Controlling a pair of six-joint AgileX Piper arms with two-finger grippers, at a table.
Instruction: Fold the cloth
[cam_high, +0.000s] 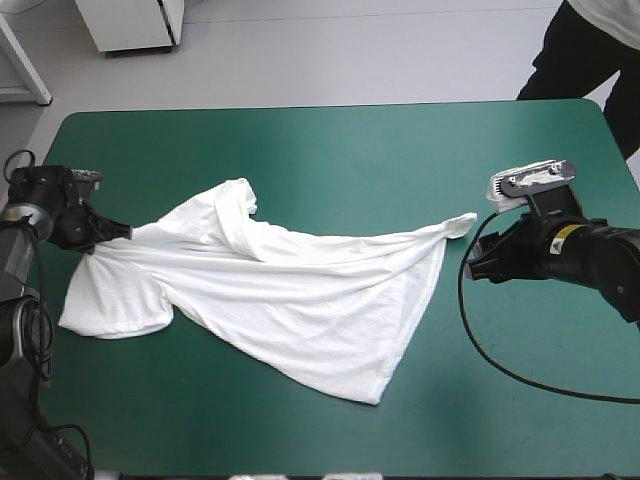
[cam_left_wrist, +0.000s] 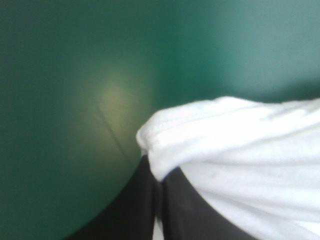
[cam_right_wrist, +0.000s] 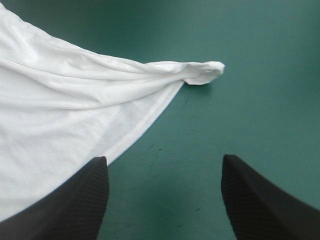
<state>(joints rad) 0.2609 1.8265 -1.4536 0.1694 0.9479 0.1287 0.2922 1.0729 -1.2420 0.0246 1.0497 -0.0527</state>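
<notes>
T-shirt (cam_high: 290, 300) lies on the teal-green cover (cam_high: 330, 150), partly spread and wrinkled. It stretches across the table's middle from near the left edge toward the right. One sleeve (cam_high: 110, 310) lies flat at the left end. A raised fold runs across the upper part. The hem sags to a broad corner toward the near edge.

Left gripper (cam_high: 108, 238) sits at the shirt's left end, near the table's left edge. Its black fingers (cam_left_wrist: 135, 205) are pinched together on a bunched edge of white fabric. The cloth rolls over the fingertips and drapes down one side.

Right gripper (cam_high: 478, 262) is high over the cover near the right edge, its fingers spread wide with only bare cover between them. Just ahead of it lies the shirt's twisted corner (cam_right_wrist: 205, 72), drawn out to a point on the cover and apart from the fingers. The shirt's slanting edge runs down beside one finger in its view; they do not touch.
</notes>
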